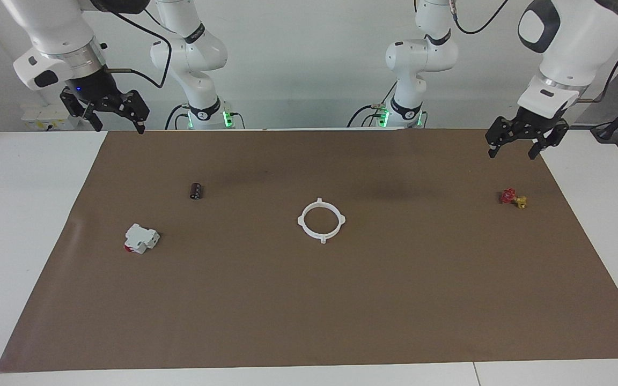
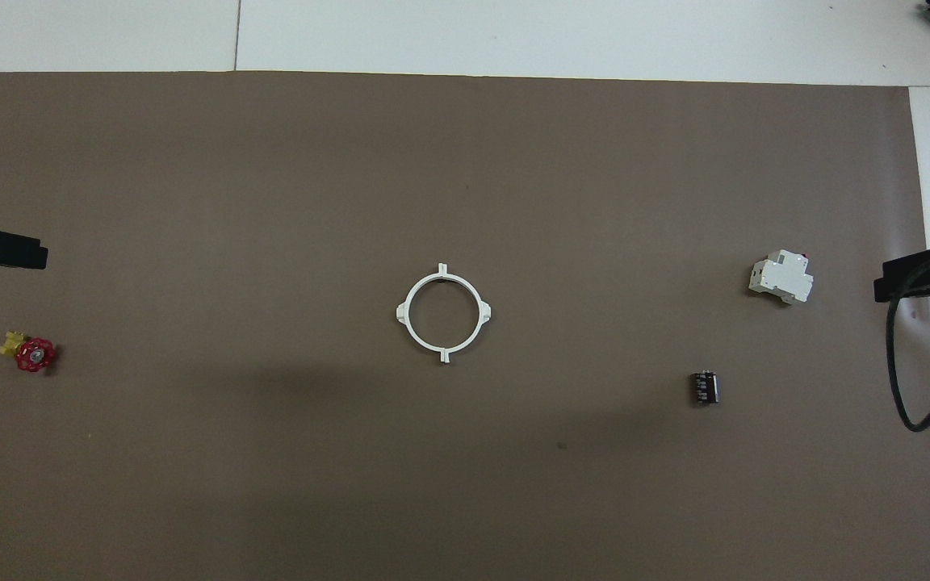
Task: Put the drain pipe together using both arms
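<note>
- Right gripper point(image 1: 117, 124): raised over mat point(image 1: 309, 321) edge, well apart from drain pipe point(image 1: 321, 220), fingers apart, empty.
- Drain pipe: flat at mat's middle, closed ring, no long axis, four tabs pointing outward.
- Left gripper point(image 1: 516, 148): raised over mat's other end, well clear of drain pipe, fingers apart, empty.
</note>
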`<state>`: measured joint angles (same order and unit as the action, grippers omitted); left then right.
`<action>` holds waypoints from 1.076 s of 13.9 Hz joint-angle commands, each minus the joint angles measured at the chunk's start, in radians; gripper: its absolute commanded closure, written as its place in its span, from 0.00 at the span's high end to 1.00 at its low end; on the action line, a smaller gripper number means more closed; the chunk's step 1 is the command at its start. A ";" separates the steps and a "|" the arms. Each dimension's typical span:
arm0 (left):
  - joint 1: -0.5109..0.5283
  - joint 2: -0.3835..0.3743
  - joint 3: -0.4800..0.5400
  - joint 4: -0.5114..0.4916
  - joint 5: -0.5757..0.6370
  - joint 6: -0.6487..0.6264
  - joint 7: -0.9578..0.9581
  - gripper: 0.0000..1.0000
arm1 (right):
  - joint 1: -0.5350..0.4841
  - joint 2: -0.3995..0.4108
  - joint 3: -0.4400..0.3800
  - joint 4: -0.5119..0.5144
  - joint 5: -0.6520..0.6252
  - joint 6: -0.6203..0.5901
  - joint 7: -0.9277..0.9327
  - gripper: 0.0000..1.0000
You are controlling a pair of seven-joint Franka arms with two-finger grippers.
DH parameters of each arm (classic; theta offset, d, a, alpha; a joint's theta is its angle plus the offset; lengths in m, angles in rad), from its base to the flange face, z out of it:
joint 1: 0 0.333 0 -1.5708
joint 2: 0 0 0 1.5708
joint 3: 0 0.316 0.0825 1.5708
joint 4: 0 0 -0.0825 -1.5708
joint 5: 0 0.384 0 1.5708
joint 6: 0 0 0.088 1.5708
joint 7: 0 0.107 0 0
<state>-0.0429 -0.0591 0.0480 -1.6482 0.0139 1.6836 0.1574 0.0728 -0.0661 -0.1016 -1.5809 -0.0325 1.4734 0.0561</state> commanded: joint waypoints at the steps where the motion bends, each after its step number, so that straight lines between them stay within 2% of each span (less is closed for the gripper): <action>1: 0.011 0.061 -0.005 0.140 -0.005 -0.116 0.016 1.00 | -0.001 -0.021 0.003 -0.027 -0.006 0.022 -0.009 1.00; 3: 0.011 0.090 -0.008 0.230 -0.003 -0.189 0.017 1.00 | -0.001 -0.021 0.003 -0.027 -0.006 0.022 -0.009 1.00; 4: 0.009 0.085 -0.008 0.232 -0.009 -0.196 0.016 1.00 | -0.001 -0.021 0.003 -0.027 -0.006 0.022 -0.009 1.00; 7: 0.011 0.044 -0.008 0.150 -0.012 -0.203 0.005 1.00 | -0.001 -0.021 0.003 -0.027 -0.006 0.022 -0.009 1.00; 15: 0.012 0.021 -0.007 0.116 -0.012 -0.222 -0.015 1.00 | -0.001 -0.021 0.003 -0.027 -0.006 0.022 -0.009 1.00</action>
<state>-0.0428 -0.0051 0.0461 -1.4963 0.0138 1.4715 0.1552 0.0728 -0.0660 -0.1016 -1.5809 -0.0325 1.4734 0.0561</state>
